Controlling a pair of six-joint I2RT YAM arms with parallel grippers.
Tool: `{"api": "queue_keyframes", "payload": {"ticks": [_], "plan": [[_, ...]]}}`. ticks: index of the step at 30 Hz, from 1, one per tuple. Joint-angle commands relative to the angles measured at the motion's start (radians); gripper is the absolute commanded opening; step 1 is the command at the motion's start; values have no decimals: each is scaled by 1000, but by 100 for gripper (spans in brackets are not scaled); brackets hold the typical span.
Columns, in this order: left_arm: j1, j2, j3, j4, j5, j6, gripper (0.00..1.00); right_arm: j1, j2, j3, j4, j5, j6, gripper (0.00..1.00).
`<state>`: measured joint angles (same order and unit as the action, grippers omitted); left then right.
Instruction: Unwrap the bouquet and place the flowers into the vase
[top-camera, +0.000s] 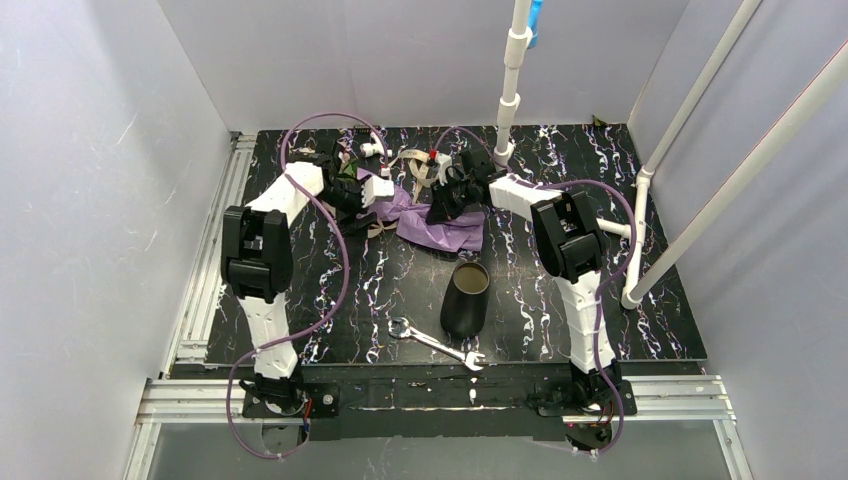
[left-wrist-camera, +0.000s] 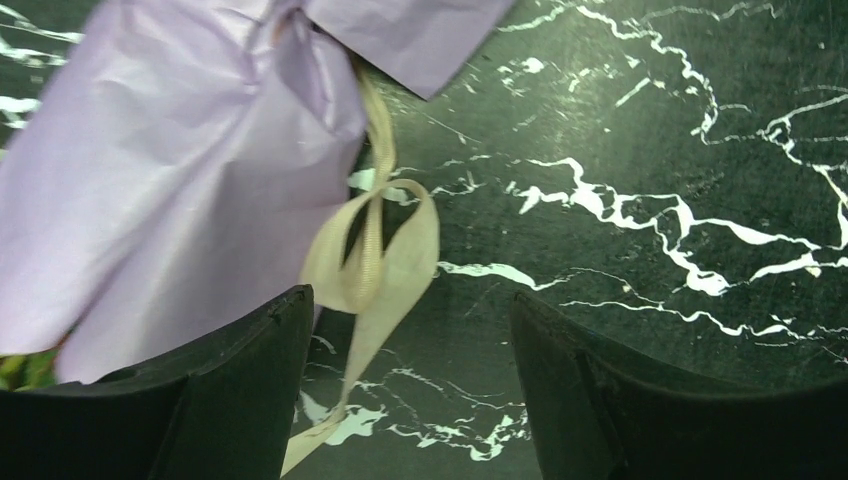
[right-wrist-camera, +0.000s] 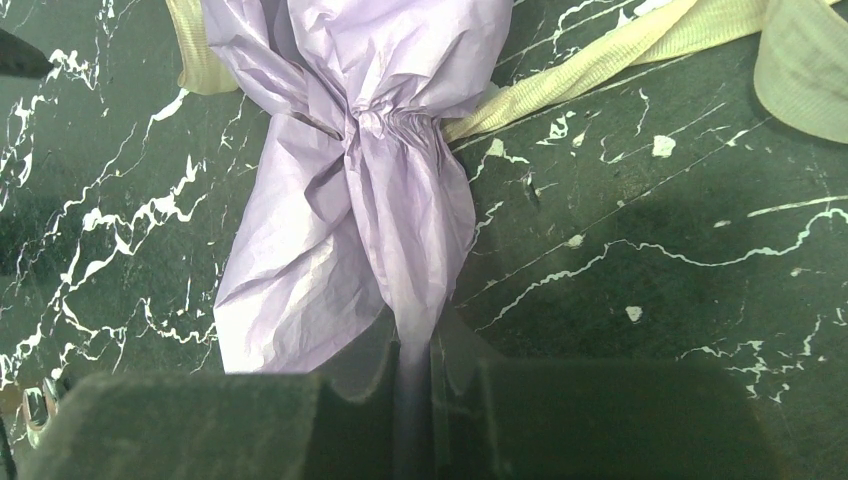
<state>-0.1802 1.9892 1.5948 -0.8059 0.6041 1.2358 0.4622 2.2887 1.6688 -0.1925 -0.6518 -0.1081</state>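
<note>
We see the black white-veined table (top-camera: 620, 320) filling the walled cell, with a white pipe frame (top-camera: 700, 150) rising from its 3 o'clock edge. The left arm (top-camera: 262, 250) and the right arm (top-camera: 570, 240) both reach toward 12 o'clock and meet over the far middle of the table.

The bouquet (top-camera: 440, 228) lies there between the two wrists, and in the top view it shows mostly as crumpled purple paper flat on the surface. The right gripper (right-wrist-camera: 415, 345) is pressed together on the twisted tail of that paper, just below the cinched neck where the wrap is gathered. The left gripper (left-wrist-camera: 410, 300) stands spread, its two dark fingers (left-wrist-camera: 250, 350) on either side of the beige ribbon (left-wrist-camera: 375, 250). We see neither finger touching the ribbon. It hangs in a loose loop from the paper at 11 o'clock and trails down to the table. In the left wrist view a sliver of green shows under the paper at 8 o'clock; we cannot tell any blooms.

The black vase (top-camera: 466, 298) stands at 6 o'clock from the bouquet, apart from it, its round mouth open upward. A silver wrench (top-camera: 436, 343) lies flat at 7 o'clock from the vase, just beside its base
</note>
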Motion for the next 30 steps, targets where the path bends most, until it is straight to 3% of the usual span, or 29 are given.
{"api": "queue_keyframes", "payload": {"ticks": [1, 5, 8, 10, 11, 12, 20, 24, 30], "plan": [[-5, 35, -18, -4, -59, 33, 69, -28, 76, 3, -127, 110, -27, 1], [-11, 61, -24, 57, -73, 5, 67, -28, 84, 15, -132, 109, -25, 1], [-17, 52, -22, 100, -68, -35, 54, -28, 84, 15, -134, 110, -27, 1], [-20, 40, -8, 104, -66, -67, 33, -28, 82, 14, -137, 113, -28, 1], [-21, 31, 1, 103, -69, -85, 7, -28, 82, 14, -137, 114, -29, 1], [-20, 20, 10, 111, -73, -114, 0, -28, 80, 13, -137, 117, -30, 1], [3, -127, 106, 153, -19, -336, 0, -28, 77, 7, -129, 138, -31, 1], [24, -174, 180, 232, -6, -531, 0, -28, 75, 6, -125, 153, -35, 1], [40, -210, 280, 409, -137, -759, 0, -28, 66, -10, -118, 174, -35, 1]]}}
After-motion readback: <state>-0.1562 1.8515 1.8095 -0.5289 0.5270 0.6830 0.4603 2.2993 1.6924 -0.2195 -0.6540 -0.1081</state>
